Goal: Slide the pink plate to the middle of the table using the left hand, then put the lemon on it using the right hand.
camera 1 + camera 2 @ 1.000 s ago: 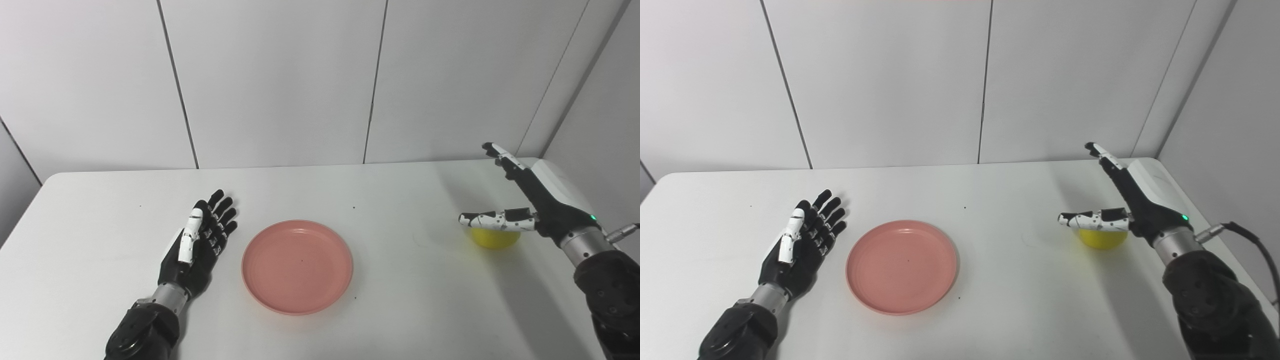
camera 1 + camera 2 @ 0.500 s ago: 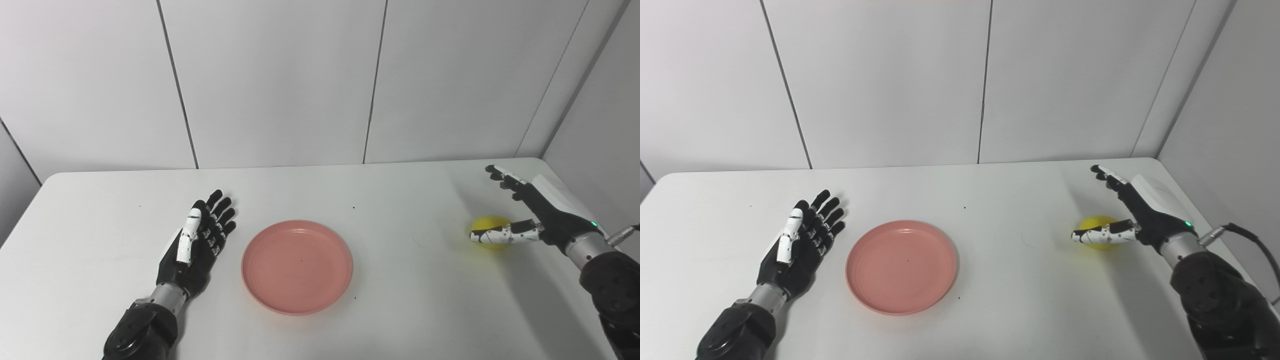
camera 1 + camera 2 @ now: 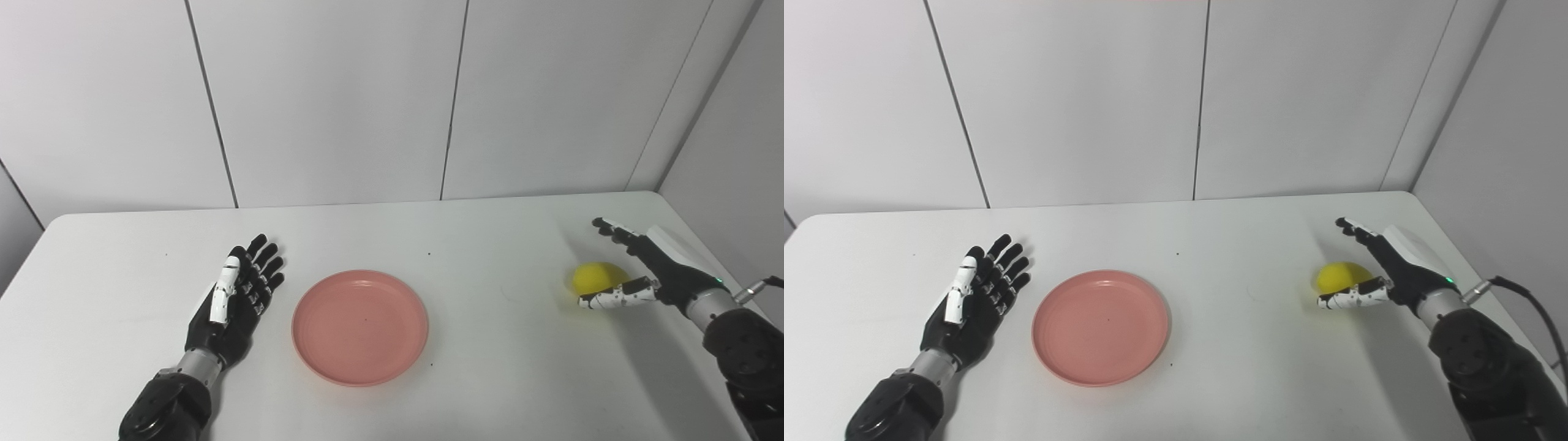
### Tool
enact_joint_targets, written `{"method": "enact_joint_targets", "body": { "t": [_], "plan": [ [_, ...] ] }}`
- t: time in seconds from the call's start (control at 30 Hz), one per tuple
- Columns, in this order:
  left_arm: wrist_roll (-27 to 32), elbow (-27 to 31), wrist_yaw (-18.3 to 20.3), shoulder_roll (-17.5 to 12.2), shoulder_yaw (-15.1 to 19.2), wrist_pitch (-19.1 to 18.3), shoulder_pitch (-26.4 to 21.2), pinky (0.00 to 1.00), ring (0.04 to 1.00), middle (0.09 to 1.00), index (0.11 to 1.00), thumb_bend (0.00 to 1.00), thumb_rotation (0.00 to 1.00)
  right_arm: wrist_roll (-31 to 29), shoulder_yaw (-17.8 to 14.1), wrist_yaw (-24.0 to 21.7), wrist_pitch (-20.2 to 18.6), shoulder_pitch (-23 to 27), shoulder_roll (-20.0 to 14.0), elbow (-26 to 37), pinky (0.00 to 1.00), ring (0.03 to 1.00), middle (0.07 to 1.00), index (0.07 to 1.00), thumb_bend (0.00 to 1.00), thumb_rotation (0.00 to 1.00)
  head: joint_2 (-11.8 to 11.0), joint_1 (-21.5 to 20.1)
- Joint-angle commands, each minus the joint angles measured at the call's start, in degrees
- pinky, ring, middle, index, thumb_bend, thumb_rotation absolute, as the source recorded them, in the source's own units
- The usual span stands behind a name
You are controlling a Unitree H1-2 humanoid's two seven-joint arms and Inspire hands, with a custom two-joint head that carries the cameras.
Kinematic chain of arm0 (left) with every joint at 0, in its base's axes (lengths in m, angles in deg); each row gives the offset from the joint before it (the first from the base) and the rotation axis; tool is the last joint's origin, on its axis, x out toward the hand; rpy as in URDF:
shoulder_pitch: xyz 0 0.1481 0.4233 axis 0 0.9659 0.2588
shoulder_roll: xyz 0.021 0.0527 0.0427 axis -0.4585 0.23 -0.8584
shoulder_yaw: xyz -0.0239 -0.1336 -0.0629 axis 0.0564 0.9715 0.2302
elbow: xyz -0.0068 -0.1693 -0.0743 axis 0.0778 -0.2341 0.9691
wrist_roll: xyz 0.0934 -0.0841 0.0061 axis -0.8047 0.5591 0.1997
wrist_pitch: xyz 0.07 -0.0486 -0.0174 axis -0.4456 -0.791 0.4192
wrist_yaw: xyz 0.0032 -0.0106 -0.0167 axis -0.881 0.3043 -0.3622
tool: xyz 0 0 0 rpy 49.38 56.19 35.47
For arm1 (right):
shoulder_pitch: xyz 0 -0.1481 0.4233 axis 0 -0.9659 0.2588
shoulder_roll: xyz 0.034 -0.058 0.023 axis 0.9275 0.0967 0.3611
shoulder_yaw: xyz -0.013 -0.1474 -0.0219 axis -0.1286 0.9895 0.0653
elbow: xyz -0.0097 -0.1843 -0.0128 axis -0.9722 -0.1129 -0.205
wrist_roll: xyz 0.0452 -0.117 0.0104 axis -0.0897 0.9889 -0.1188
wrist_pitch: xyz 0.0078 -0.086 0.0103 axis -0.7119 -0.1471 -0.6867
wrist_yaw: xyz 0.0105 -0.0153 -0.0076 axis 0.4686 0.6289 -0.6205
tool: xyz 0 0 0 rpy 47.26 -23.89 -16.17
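The pink plate [image 3: 360,326] lies flat near the middle of the white table [image 3: 478,380], with nothing on it. My left hand [image 3: 236,300] rests open on the table just left of the plate, fingers spread, not touching it. The yellow lemon [image 3: 597,278] sits on the table at the far right. My right hand [image 3: 643,272] is open around the lemon: its thumb lies in front of the fruit and its fingers reach past the far side. I cannot tell whether they touch it.
A white wall of panels stands behind the table. The table's right edge runs close behind my right wrist [image 3: 1442,294]. Bare tabletop [image 3: 1243,294] separates the plate from the lemon.
My right hand came down from above the lemon to table level and now cups it, thumb in front. The left hand and the plate kept their places; the camera shifted slightly.
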Motion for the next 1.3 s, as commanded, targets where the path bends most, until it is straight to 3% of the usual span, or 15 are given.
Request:
{"method": "enact_joint_targets", "body": {
  "t": [0.0, 0.57, 0.97, 1.27],
  "plan": [
    [-0.3, -1.1, 0.0, -0.6, -0.1, -1.6, -0.1, 1.00, 0.986, 0.987, 0.975, 0.44, 1.00, 0.0, -0.3, 0.6, 0.2, 2.6, -2.1, -0.1, 0.87, 0.901, 0.905, 0.908, 1.00, 0.22, 0.1, 0.1],
    [-0.3, -0.6, 0.3, -1.1, -0.2, -2.0, -0.1, 1.00, 0.984, 0.981, 0.971, 0.44, 1.00, -1.4, 0.9, 1.8, 2.9, 3.3, -2.2, -4.9, 0.83, 0.862, 0.867, 0.871, 1.00, 0.21, 0.2, 0.2],
    [-0.1, -0.5, 0.4, -1.2, 0.1, -2.2, -0.1, 1.00, 0.985, 0.984, 0.970, 0.44, 1.00, -2.0, 2.1, 3.5, 4.6, 4.5, -1.6, -8.9, 0.80, 0.821, 0.836, 0.844, 0.93, 0.25, 0.4, 0.3],
    [-0.1, 0.1, 0.0, -0.9, 0.0, -2.7, 0.2, 1.00, 0.985, 0.984, 0.972, 0.44, 1.00, -1.9, 3.4, 5.5, 8.2, 5.6, -2.2, -12.8, 0.76, 0.784, 0.807, 0.811, 0.87, 0.24, 0.6, 0.5]
  ]
}}
